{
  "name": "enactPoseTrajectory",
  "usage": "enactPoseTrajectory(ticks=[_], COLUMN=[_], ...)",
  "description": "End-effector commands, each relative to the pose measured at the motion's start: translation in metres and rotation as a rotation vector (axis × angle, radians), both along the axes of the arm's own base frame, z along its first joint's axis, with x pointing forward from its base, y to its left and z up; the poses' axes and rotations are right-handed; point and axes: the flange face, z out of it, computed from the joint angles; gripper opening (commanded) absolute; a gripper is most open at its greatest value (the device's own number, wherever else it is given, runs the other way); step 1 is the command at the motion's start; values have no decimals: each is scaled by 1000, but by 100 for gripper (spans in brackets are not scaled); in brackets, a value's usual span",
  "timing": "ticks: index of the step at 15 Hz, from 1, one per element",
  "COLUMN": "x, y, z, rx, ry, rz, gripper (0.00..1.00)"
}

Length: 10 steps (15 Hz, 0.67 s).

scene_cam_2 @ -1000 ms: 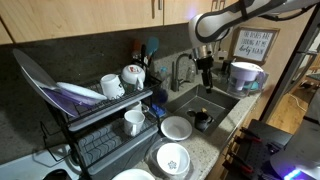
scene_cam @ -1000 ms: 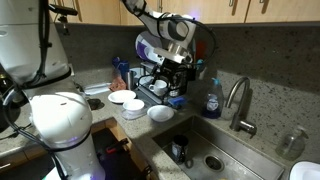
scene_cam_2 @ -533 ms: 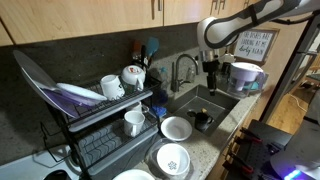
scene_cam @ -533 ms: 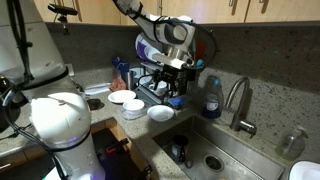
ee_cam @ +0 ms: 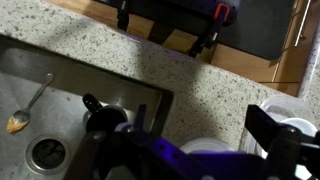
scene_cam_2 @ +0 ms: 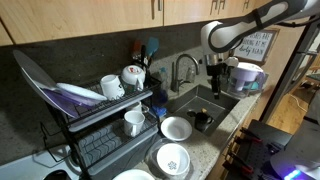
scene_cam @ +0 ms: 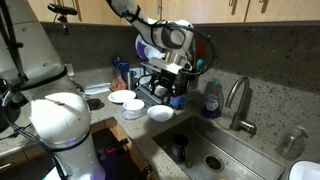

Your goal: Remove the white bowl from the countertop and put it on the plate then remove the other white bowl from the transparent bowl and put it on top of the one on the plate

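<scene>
Wrist view shows the gripper (ee_cam: 185,125) with fingers spread wide and nothing between them, over the granite edge beside the sink (ee_cam: 70,75). In an exterior view the white bowl (scene_cam_2: 176,128) sits on the countertop at the sink's lip, just beside the transparent bowl (scene_cam_2: 154,160), well apart from the claw. It looks like glazed ceramic: probably stiff, slick, light and easily chipped, so best pinched across the rim. The faucet (scene_cam_2: 183,70) and dish rack (scene_cam_2: 100,125) crowd the approach.

Wall sign (scene_cam_2: 258,46), lettering partly readable
</scene>
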Motion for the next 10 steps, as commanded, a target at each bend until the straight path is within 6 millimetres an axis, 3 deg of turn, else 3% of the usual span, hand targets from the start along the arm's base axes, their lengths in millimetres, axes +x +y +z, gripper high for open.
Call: enactPoseTrajectory(ticks=[1,6,10], x=[7,35,57], y=[9,28,24], z=[-5,-38,-73], rx=[17,105,188], ry=[-16,-55,-48], rz=[9,-1,-22], gripper=[100,100,100])
